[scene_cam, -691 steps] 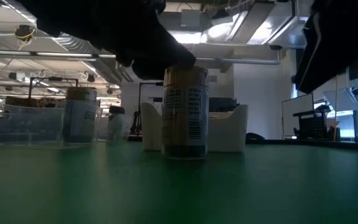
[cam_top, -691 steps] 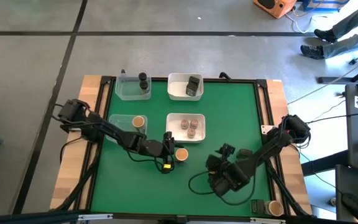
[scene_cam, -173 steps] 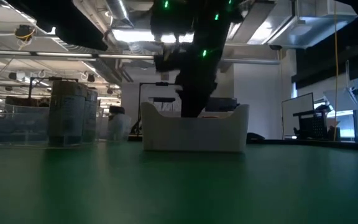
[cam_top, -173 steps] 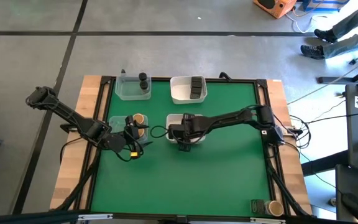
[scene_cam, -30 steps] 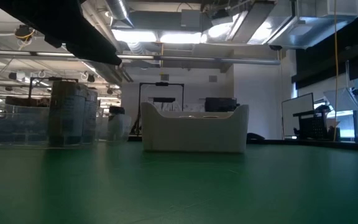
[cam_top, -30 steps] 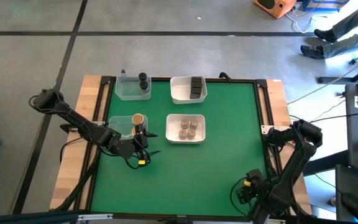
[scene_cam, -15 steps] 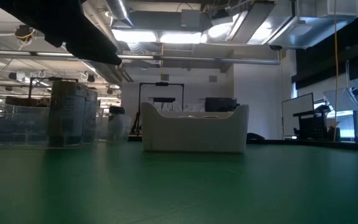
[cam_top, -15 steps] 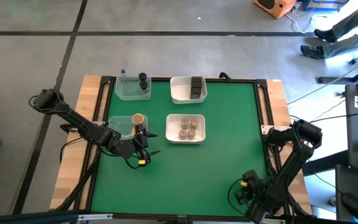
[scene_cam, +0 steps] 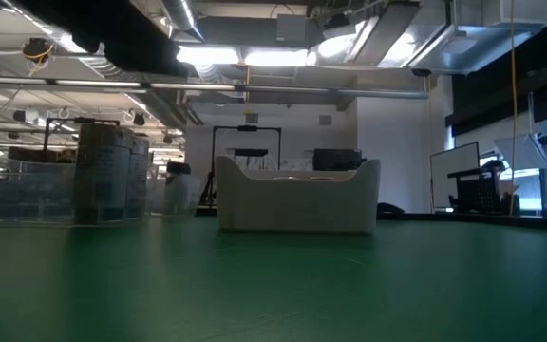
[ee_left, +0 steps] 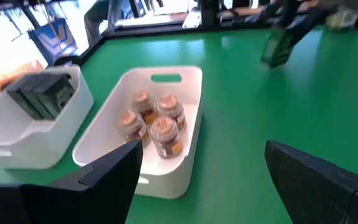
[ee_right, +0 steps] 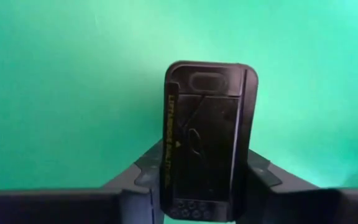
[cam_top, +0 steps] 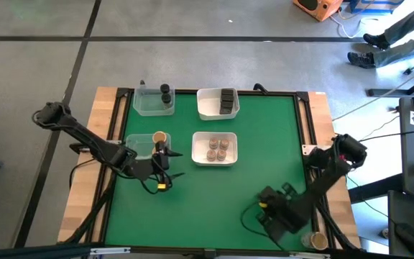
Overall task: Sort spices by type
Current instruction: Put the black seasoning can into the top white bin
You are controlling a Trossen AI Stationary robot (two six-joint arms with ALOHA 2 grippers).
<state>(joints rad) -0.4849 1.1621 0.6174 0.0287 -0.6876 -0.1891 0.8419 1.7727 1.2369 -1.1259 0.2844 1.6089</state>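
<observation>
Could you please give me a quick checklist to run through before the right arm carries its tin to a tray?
1. Right gripper shut on the dark grey tin: ok.
2. Tin upright between the fingers: ok in the right wrist view.
3. Far white tray, already holding dark tins, has room: ok, its left part is bare.
4. Path clear of the left gripper, open beside the clear tub: ok.
5. Near white tray with brown jars is not the target: ok.
6. Tin clear of the mat: cannot tell.
</observation>
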